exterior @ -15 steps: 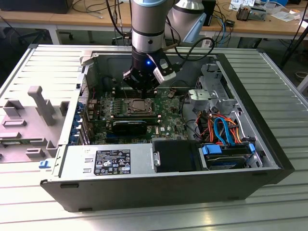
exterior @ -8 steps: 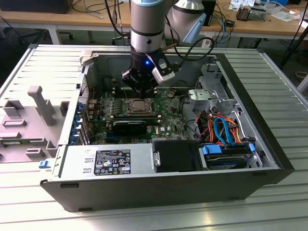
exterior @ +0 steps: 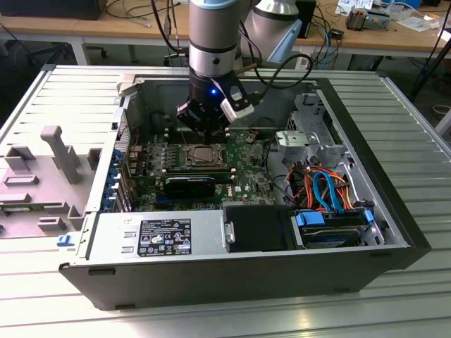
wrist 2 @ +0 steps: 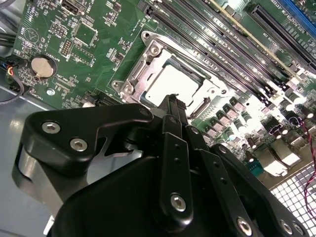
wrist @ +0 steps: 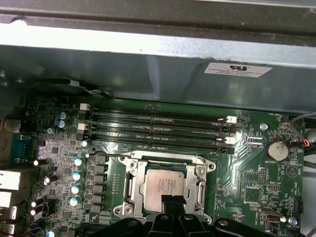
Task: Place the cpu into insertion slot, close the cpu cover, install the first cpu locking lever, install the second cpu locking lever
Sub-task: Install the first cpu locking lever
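The cpu (wrist: 167, 183) lies flat in the insertion slot (wrist: 202, 165) on the green board, its silver-grey top showing; it also shows in the second wrist view (wrist 2: 170, 81) and the exterior view (exterior: 204, 153). The cpu cover (wrist: 129, 186) lies down around it as a silver frame. A thin wire locking lever (wrist: 111, 156) runs along one side of the socket. My gripper (wrist: 171, 202) is shut, its black fingertips (wrist 2: 174, 102) together at the socket's edge, over the rim of the cover. Nothing shows between them. Whether they touch the metal I cannot tell.
The board sits deep inside an open computer case (exterior: 394, 176). Long black memory slots (wrist: 158, 129) run beside the socket. A black card (exterior: 190, 185), a power supply box (exterior: 158, 236) and coloured cables (exterior: 320, 186) crowd the case in the exterior view.
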Controlling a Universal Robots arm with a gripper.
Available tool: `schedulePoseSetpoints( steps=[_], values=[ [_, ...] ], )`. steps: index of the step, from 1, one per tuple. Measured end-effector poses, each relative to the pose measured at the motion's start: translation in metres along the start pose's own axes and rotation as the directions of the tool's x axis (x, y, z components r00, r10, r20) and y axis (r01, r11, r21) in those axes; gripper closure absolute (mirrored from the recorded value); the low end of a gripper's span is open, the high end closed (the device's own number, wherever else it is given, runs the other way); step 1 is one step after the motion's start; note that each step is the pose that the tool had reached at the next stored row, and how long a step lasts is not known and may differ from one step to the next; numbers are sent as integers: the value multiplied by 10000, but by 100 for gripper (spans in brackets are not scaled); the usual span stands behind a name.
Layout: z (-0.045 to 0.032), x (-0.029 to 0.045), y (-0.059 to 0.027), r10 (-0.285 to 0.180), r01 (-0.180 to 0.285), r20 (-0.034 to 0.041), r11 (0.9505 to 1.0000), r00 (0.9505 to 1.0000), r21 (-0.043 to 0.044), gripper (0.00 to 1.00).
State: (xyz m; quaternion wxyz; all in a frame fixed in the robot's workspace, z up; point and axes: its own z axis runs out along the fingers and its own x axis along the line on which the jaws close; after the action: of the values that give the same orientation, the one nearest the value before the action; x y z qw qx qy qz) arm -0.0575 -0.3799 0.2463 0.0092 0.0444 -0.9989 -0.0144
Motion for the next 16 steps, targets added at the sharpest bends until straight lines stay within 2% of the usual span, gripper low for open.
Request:
schedulePoseSetpoints(
  steps=[16],
  values=[
    [2, 93, 8, 0, 0, 0, 10000, 10000, 0, 89]
  ],
)
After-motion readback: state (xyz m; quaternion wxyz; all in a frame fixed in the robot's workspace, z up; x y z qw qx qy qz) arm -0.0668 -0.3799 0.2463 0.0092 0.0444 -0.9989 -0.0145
